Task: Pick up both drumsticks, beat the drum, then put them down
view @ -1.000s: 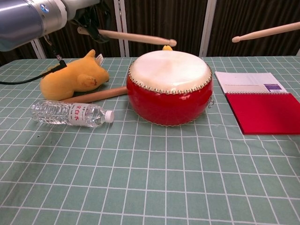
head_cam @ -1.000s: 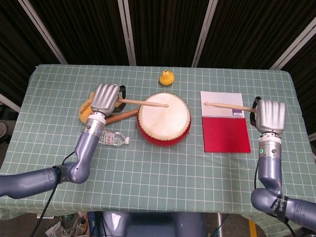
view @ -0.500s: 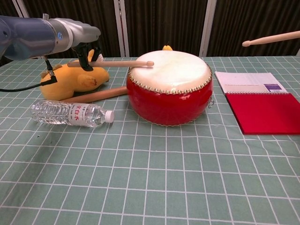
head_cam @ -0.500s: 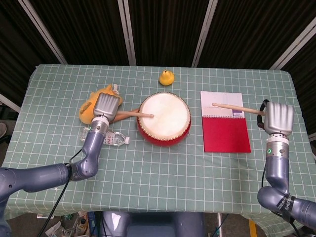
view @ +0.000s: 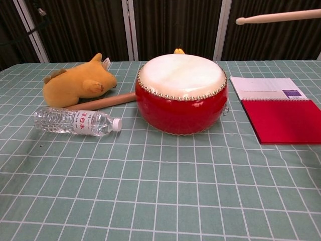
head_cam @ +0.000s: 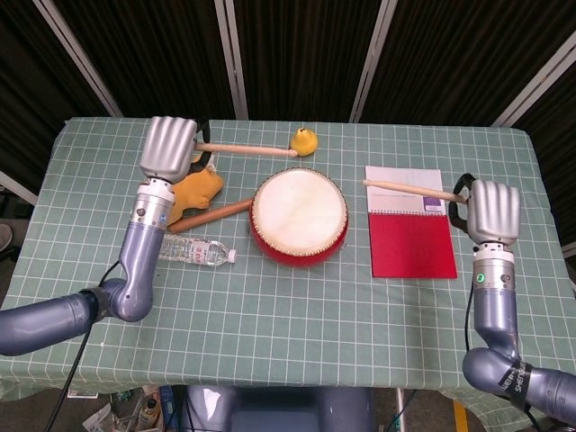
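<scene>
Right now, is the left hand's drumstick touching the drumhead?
Apart. In the head view the left hand holds its drumstick beyond the drum, tip by the yellow duck; the chest view shows the drumhead bare.

Left hand (head_cam: 168,149): out of chest view; fingers hidden under its back in head view.
Right hand (head_cam: 494,212): outside chest view too; grip on stick (view: 278,17) unseen there, shaft cut by right edge.
Duck (view: 178,51): mostly behind drum (view: 181,94) in chest view.
Wooden rod (head_cam: 209,216): far end hidden under drum, near end behind plush (head_cam: 196,191).
Bottle (view: 75,122) label: too small to read, possibly Chinese characters.
</scene>
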